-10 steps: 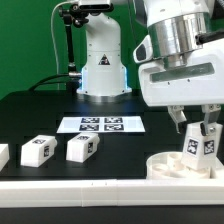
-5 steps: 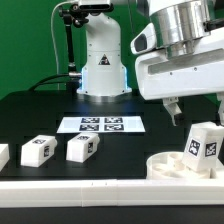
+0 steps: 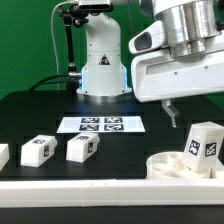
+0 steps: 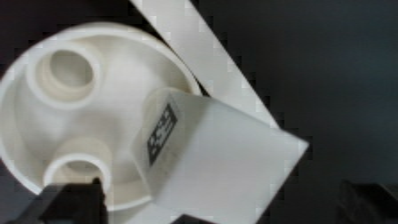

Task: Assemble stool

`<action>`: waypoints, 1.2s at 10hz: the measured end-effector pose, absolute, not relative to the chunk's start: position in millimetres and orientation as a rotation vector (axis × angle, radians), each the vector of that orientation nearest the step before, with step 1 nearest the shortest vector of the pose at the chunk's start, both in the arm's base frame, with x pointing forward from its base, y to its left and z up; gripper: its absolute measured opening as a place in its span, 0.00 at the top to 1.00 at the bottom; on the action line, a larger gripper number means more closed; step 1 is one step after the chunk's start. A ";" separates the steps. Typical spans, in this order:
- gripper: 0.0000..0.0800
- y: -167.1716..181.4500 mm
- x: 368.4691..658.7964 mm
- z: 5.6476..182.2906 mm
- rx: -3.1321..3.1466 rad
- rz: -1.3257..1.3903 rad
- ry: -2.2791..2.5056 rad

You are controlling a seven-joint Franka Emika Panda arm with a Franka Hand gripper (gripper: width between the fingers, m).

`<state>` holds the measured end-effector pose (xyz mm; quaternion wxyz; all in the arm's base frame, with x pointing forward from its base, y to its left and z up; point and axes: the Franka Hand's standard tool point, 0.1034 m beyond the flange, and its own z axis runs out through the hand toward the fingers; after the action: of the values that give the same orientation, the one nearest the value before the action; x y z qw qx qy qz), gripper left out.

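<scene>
Black table (image 3: 30,115) fills the exterior view, with the arm base (image 3: 102,60) at the back center. The gripper (image 3: 198,112) hangs over the exterior view's right with its jaws spread wide, holding nothing and clear of the parts below. A white rail (image 3: 90,190) runs along the front edge.

The seat (image 3: 165,166) lies flat at front right, just behind the rail. One leg (image 3: 203,147) leans in it. We see two round sockets of the seat in the wrist view.

The marker board (image 3: 100,125) lies mid-table and shows four square tags. Two loose legs (image 3: 82,148) (image 3: 38,150) lie front left, apart from each other. A third (image 3: 2,155) is cut off by the left edge.

The labels are black-and-white square tags on each leg, too small for us to read. There is bare table between the loose legs and the seat, and around the board.
</scene>
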<state>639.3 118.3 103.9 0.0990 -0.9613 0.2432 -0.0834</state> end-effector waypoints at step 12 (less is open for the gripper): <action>0.19 109.6 640.5 103.3 -2.953 -0.360 -0.883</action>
<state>640.5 109.6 103.3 0.0195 -0.9515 -0.2844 -0.1160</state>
